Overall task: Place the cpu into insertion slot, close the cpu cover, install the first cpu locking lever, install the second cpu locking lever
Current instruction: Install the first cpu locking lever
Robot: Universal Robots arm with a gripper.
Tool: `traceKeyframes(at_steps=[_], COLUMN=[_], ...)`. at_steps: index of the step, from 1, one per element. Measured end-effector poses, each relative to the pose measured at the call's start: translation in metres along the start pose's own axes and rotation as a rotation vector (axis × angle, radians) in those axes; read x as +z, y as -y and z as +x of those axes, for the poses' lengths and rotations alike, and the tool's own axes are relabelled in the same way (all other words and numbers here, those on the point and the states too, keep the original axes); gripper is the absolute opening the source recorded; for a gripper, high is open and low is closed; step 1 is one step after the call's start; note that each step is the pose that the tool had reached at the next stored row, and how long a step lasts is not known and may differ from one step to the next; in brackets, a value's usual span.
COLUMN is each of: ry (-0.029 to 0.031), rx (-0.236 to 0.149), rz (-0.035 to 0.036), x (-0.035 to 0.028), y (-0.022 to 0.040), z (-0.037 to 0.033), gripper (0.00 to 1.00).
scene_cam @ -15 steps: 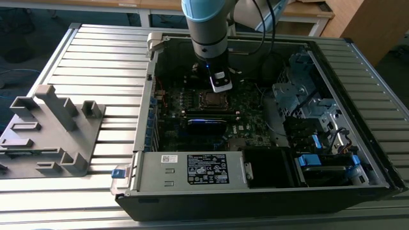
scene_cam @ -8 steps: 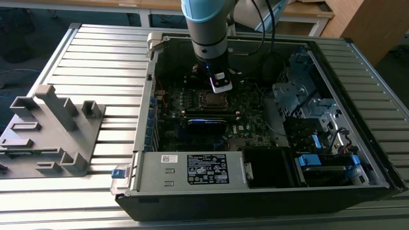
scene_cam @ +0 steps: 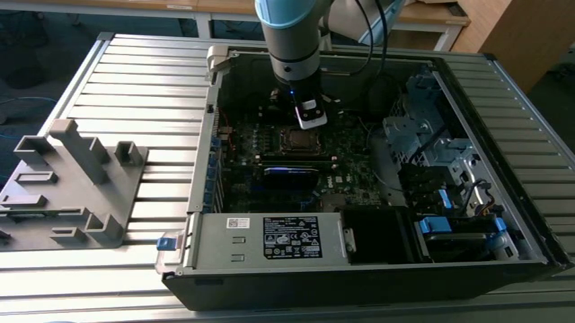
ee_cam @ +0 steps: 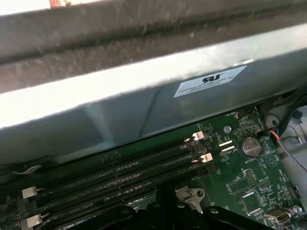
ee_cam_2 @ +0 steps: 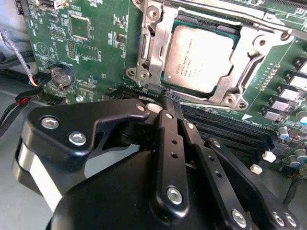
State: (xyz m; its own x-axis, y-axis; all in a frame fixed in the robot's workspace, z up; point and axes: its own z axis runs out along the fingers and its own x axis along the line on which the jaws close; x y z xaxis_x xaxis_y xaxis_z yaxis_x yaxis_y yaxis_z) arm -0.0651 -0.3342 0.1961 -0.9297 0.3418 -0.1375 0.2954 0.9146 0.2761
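One grey moulded fixture stands on the slatted table, at nine o'clock of the open computer case in the exterior view. Inside, the motherboard carries the insertion slot, and the gripper hangs just at one o'clock of it. In the second wrist view the cpu lies flat in the slot with the cpu cover down around it. The gripper's fingers are pressed together on nothing, tips close to the cover's rim.

The chip looks light, stiff and fragile, and already seated. Any force belongs on a thin springy lever rod, taken near its end.

Room is tight. Memory slots crowd one side, the case wall another, and drive bays sit at three o'clock.
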Motion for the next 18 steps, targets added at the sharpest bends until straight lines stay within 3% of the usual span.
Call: traceKeyframes(at_steps=[6,15,18], ry=[-0.0014,-0.0040,-0.0077], rx=[0.001,0.004,0.007], rz=[-0.0040,-0.0179,-0.0301], x=[-0.0025,-0.0035,-0.0054], y=[-0.0007,0.0005,0.0000], z=[-0.0003,0.0039,0.0039], gripper=[0.11,0.11,0.11])
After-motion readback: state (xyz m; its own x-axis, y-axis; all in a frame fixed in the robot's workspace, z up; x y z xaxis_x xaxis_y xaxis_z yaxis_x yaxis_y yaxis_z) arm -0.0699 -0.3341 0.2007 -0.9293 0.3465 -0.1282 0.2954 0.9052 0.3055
